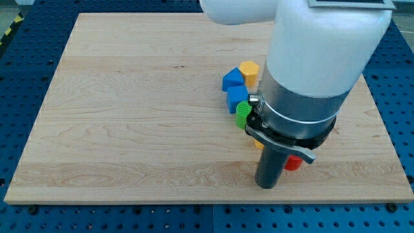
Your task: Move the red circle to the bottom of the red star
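Observation:
The arm's large white and grey body (304, 77) fills the view's right and hides much of the board. A small red block (294, 164) peeks out beside the dark lower cylinder (269, 169) at the lower right; its shape cannot be made out. I cannot tell whether it is the red circle or the red star, and no other red block shows. My tip is the cylinder itself, and its lower end shows just over the board near the front edge.
Two blue blocks (233, 80) (237, 98), a yellow hexagon-like block (249, 70) and a green block (242, 114) cluster right of the board's middle, by the arm. A sliver of yellow (259, 145) shows under the arm. The wooden board (129, 116) lies on a blue perforated table.

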Controlling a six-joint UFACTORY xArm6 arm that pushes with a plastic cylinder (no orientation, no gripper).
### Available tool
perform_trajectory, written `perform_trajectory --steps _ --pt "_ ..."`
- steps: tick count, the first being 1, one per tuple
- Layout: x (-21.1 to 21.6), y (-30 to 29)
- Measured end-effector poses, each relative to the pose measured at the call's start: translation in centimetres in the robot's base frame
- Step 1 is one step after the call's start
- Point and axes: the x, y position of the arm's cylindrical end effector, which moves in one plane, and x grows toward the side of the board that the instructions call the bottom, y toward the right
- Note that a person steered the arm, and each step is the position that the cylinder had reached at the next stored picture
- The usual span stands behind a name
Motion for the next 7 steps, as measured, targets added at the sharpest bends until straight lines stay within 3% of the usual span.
perform_trajectory --steps 7 --pt "-1.0 -1.9"
